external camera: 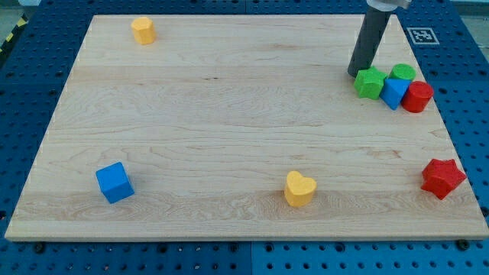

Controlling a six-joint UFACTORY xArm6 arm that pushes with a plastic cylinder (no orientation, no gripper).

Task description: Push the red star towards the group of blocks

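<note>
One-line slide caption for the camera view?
My tip beside the block group; red star waits near the view's bottom right.

Wooden board (229, 114) on blue pegboard; my tip (354, 74) sits at the view's upper right, touching or just beside the left edge of the green star-like block (370, 83), which clusters with a green cylinder (403, 73), a blue block (394, 92) and a red cylinder (417, 97). Red star (442, 178) lies well apart below them, near the view's right edge. Elsewhere: yellow heart (299, 188) bottom centre, blue cube (114, 182) bottom left, yellow block (143, 30) top left.
</note>
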